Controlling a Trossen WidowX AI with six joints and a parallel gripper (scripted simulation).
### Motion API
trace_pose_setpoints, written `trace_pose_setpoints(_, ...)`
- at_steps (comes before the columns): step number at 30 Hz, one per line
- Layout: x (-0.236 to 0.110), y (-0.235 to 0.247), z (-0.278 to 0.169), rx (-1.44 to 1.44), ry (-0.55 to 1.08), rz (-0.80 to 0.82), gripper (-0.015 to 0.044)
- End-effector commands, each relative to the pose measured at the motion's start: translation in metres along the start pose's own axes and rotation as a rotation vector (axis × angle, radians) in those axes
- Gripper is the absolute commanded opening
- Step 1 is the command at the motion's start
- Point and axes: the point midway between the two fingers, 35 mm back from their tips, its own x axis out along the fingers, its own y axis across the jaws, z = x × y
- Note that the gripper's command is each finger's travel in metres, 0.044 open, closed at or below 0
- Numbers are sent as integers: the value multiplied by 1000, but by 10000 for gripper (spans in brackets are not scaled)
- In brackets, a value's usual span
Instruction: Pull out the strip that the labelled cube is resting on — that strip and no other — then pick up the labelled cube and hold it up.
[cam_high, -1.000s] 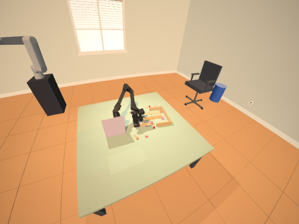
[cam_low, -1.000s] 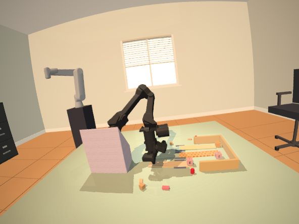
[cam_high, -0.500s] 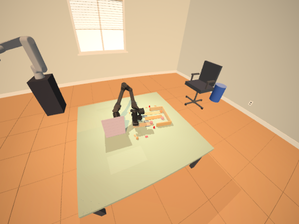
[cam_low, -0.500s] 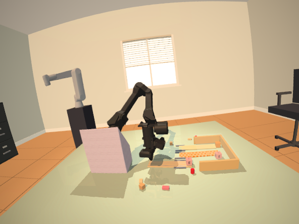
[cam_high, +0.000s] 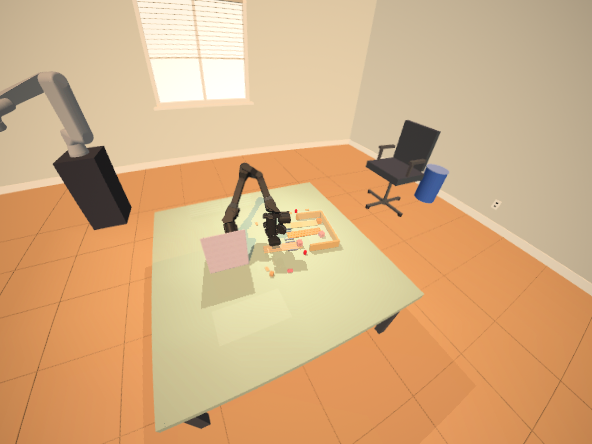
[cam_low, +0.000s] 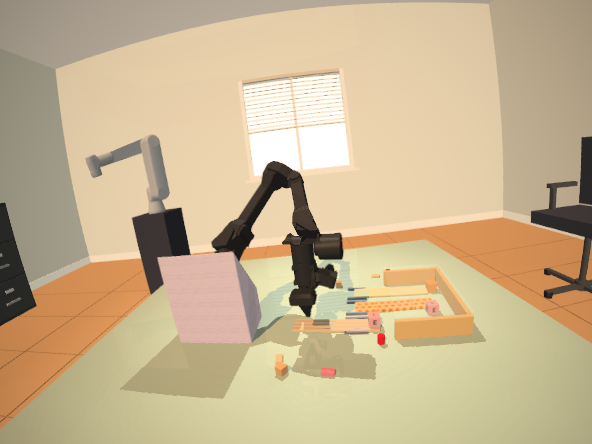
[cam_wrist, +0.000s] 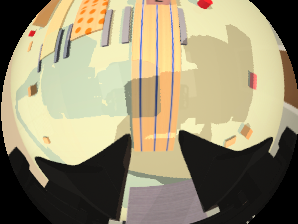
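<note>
A pink labelled cube (cam_low: 374, 319) (cam_high: 299, 243) rests on the far end of a tan strip with blue stripes (cam_low: 335, 326) (cam_wrist: 156, 63) (cam_high: 285, 247). This strip sticks out of the orange walled tray (cam_low: 457, 305) (cam_high: 330, 227) further than the others. A second pink labelled cube (cam_low: 432, 307) sits on the dotted orange strip (cam_low: 395, 304) (cam_wrist: 96, 6). A pale yellow strip (cam_low: 395, 291) lies behind it. My gripper (cam_low: 306, 314) (cam_high: 274, 243) (cam_wrist: 154, 136) is open, low over the striped strip's near end, which lies between the fingers.
A large pink box (cam_low: 210, 300) (cam_high: 225, 251) stands tilted just left of the gripper. A red cylinder (cam_low: 381, 339) (cam_wrist: 205, 2) stands by the tray's front corner. A small orange cube (cam_low: 281, 369) and a pink piece (cam_low: 327, 372) lie in front.
</note>
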Motion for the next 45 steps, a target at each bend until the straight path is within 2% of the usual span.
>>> trace_pose_setpoints(1, -2, -1, 16, -12, -2, -5, 315)
trace_pose_setpoints(6, -4, -2, 32, -13, -3, -5, 440)
trace_pose_setpoints(45, -20, -9, 156, -17, -7, -6, 440)
